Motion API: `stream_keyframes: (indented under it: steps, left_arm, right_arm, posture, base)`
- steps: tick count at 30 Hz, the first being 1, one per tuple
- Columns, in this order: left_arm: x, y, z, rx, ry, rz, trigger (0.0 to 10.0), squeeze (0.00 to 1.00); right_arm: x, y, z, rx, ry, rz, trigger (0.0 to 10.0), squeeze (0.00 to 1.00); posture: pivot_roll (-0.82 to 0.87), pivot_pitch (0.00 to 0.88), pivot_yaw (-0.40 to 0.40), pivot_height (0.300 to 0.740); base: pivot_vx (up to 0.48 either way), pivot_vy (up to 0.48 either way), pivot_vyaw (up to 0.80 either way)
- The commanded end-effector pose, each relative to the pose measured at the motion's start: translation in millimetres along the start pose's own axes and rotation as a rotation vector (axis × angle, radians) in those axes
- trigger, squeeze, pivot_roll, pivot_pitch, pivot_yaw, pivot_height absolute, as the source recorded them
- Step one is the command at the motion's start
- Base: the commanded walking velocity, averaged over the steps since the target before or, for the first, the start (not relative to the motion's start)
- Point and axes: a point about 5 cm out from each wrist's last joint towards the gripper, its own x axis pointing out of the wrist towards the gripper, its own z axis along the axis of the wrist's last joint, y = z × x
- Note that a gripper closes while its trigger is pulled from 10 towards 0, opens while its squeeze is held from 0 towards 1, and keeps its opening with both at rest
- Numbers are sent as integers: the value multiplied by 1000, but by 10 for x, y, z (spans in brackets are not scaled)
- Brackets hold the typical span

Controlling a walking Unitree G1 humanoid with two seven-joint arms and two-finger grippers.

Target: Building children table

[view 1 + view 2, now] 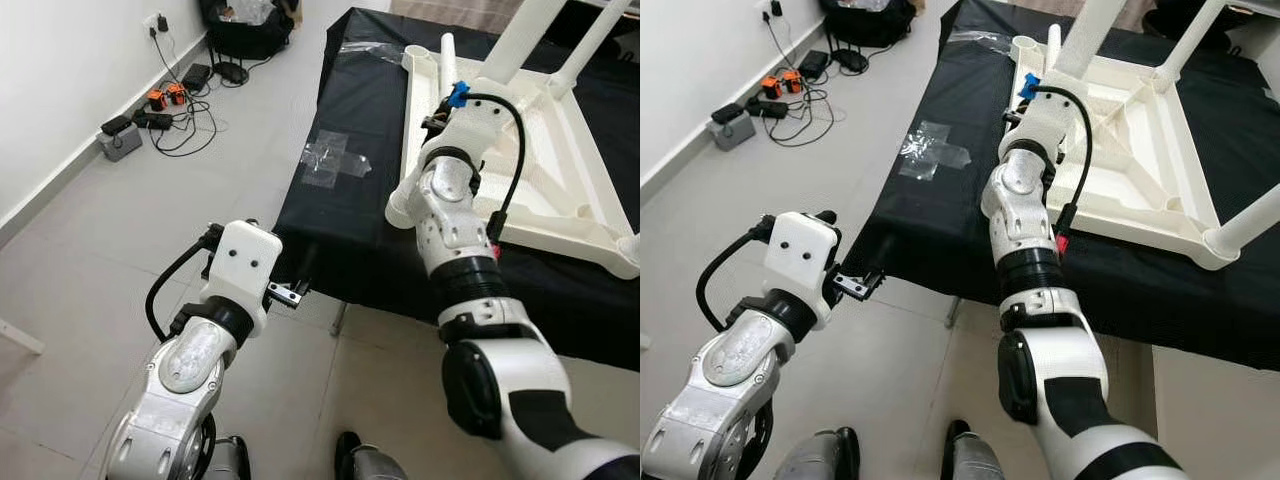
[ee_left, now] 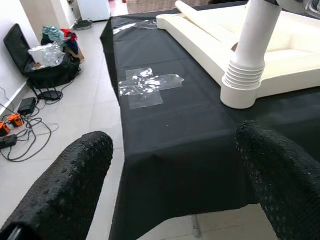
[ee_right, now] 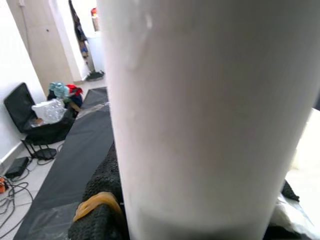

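A white children's table (image 1: 560, 150) lies upside down on a black-covered table (image 1: 340, 210), with two legs (image 1: 525, 40) standing up at its right side. My right gripper (image 3: 195, 200) is at the near left corner, shut on an upright white leg (image 3: 200, 100). Its black fingers (image 3: 102, 200) press the leg's sides. From the left wrist view that leg (image 2: 252, 45) stands in a ribbed socket (image 2: 242, 87). A loose leg (image 1: 447, 50) lies at the far left corner. My left gripper (image 2: 170, 175) hangs open and empty at the black table's near left edge, its fingers (image 1: 290, 293) low beside the cloth.
A cross of clear tape (image 1: 335, 158) is stuck on the black cloth. Cables and chargers (image 1: 165, 105) lie on the tiled floor by the left wall, with a black bag (image 1: 245, 30) further back. My feet (image 1: 350, 460) stand close to the table's front.
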Motion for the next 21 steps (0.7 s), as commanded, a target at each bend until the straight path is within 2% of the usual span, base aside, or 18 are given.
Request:
stream_keyframes:
  steps: [1,5,7,9,17,21]
  left_arm:
    - [-8,4,-7,6,-2,-7,10000,0]
    - [-6,6,-5,7,-3,-6,10000,0]
    - [-3,9,1,9,-5,-5,10000,0]
    - [-1,7,8,9,-8,-3,10000,0]
    - [3,4,13,8,-11,2,10000,0]
    - [3,6,14,8,-11,5,10000,0]
  right_arm:
    - [-94,-108,-378,-85,146,-30,10000,0]
    - [-116,-104,-399,-101,151,-36,10000,0]
    - [-158,-44,-431,-133,159,-53,10000,0]
    - [-188,19,-453,-123,168,-65,10000,0]
    - [-219,47,-488,-167,178,-129,10000,0]
    - [-254,8,-509,-177,202,-262,10000,0]
  posture:
    - [75,259,-85,740]
    - [75,259,-85,740]
    - [74,260,-84,740]
    - [74,261,-87,740]
    - [71,262,-90,740]
    - [71,264,-93,740]
  base:
    - [0,0,0]
    - [0,0,0]
    - [0,0,0]
    - [0,0,0]
    - [0,0,0]
    - [0,0,0]
